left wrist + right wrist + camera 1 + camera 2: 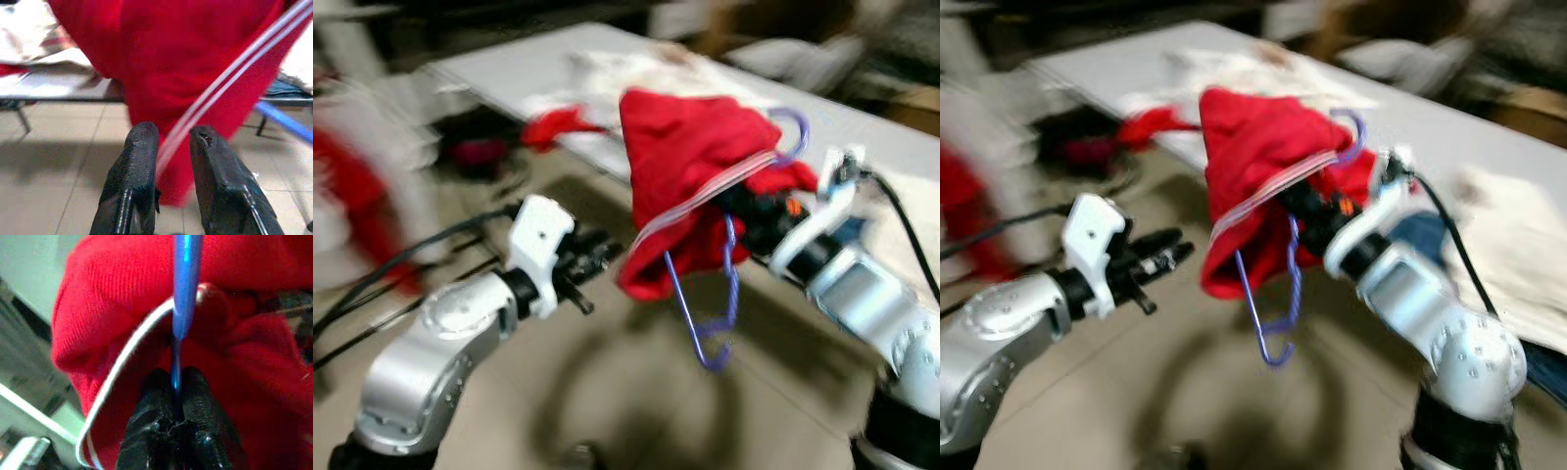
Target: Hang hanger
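Under me is a pale tiled floor point(636, 392), and behind it a long white table point(862, 127) with blurred cloths. My right gripper point(176, 404) is clenched on the thin blue hanger point(729, 294), raised in the air, carrying a soft red knitted garment point(690, 166) with white stripes. My left gripper point(171, 142) stands released, just beside the garment.

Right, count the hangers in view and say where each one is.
1. The blue hanger is gripped by the right gripper, draped with a red garment, held above the floor beside the table. Blur could hide others.
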Available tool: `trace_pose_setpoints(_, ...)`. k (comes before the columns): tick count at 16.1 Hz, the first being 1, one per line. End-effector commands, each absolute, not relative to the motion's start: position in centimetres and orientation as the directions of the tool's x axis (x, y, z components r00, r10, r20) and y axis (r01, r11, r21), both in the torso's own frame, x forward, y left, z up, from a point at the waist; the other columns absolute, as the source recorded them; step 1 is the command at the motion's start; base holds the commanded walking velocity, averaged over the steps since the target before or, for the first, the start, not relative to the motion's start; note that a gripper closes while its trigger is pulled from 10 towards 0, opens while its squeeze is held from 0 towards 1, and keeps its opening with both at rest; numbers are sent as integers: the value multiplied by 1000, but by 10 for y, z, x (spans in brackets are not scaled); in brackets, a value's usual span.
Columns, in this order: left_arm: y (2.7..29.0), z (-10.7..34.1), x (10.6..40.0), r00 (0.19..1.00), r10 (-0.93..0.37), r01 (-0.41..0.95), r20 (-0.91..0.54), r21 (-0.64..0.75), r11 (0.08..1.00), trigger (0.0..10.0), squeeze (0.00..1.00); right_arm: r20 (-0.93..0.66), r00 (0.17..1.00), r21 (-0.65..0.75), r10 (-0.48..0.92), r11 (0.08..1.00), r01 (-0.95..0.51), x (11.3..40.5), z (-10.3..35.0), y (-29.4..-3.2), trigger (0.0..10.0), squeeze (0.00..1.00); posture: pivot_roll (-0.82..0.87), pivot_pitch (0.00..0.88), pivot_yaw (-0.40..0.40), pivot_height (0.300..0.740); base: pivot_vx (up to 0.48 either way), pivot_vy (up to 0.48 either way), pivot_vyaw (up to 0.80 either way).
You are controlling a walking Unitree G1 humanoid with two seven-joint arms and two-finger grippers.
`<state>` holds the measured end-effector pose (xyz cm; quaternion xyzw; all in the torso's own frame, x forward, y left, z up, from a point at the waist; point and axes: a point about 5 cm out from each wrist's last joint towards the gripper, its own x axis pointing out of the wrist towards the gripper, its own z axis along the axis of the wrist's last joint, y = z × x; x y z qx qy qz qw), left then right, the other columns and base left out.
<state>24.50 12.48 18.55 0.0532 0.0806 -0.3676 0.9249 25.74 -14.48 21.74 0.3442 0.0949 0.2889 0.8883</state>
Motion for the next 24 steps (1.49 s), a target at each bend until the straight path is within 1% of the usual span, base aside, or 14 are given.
trace_pose_setpoints(1, 124, 188, 246, 720, -668, 687, -188, 57, 724, 10000, 0, 39, 801, 648, 597, 595, -476, 255, 220, -142, 10000, 0, -25, 24, -16, 740, 0, 0, 800)
trace_pose_setpoints(4, 123, 191, 245, 719, -670, 687, -185, 45, 725, 10000, 0, 15, 808, 646, 589, 611, -458, 253, 216, -144, 10000, 0, -26, 21, -25, 740, 0, 0, 800)
trace_pose_setpoints(7, 122, 190, 244, 725, -665, 682, -182, 50, 730, 10000, 0, -9, 833, 624, 553, 654, -428, 259, 210, -148, 10000, 0, -20, 12, -45, 740, 0, 0, 800)
trace_pose_setpoints(8, 122, 191, 245, 742, -650, 665, -168, 53, 745, 10000, 0, 4, 852, 615, 523, 671, -414, 265, 209, -151, 10000, 0, -15, 8, -57, 740, 0, 0, 800)
trace_pose_setpoints(9, 122, 191, 246, 746, -645, 660, -165, 54, 750, 10000, 0, 20, 853, 616, 522, 665, -422, 268, 209, -150, 10000, 0, -13, 9, -62, 740, 0, 0, 800)
trace_pose_setpoints(10, 121, 194, 247, 742, -651, 666, -160, 71, 742, 10000, 0, 50, 850, 560, 524, 690, -458, 276, 211, -148, 10000, 0, -12, 12, -67, 740, 0, 0, 800)
trace_pose_setpoints(11, 120, 196, 247, 738, -659, 673, -146, 77, 736, 10000, 0, 51, 858, 528, 511, 716, -457, 280, 210, -148, 10000, 0, -10, 11, -70, 740, 0, 0, 800)
trace_pose_setpoints(13, 123, 198, 249, 759, -640, 650, -123, 85, 755, 10000, 0, 76, 868, 514, 490, 727, -455, 287, 209, -150, 10000, 0, -9, 5, -72, 740, 0, 0, 800)
trace_pose_setpoints(15, 124, 199, 249, 763, -635, 645, -119, 93, 758, 10000, 0, 113, 883, 500, 456, 742, -447, 293, 206, -153, 10000, 0, 17, 0, -84, 740, 0, 0, 800)
trace_pose_setpoints(19, 130, 205, 253, 781, -619, 625, -89, 122, 771, 10000, 0, 207, 894, 507, 398, 737, -446, 300, 207, -156, 10000, 0, 27, 0, -81, 740, 0, 0, 800)
trace_pose_setpoints(21, 128, 206, 253, 772, -631, 635, -80, 123, 762, 10000, 0, 275, 910, 564, 311, 714, -415, 305, 213, -166, 10000, 0, 28, 0, -76, 740, 0, 0, 0)
trace_pose_setpoints(23, 128, 204, 253, 767, -636, 641, -87, 124, 757, 10000, 0, 323, 903, 567, 283, 706, -424, 307, 218, -171, 10000, 0, 29, 0, -73, 740, 0, 0, 0)
trace_pose_setpoints(24, 128, 203, 252, 766, -637, 643, -87, 125, 756, 10000, 0, 333, 899, 547, 283, 719, -429, 309, 219, -171, 10000, 0, 29, 0, -71, 740, 0, 0, 0)
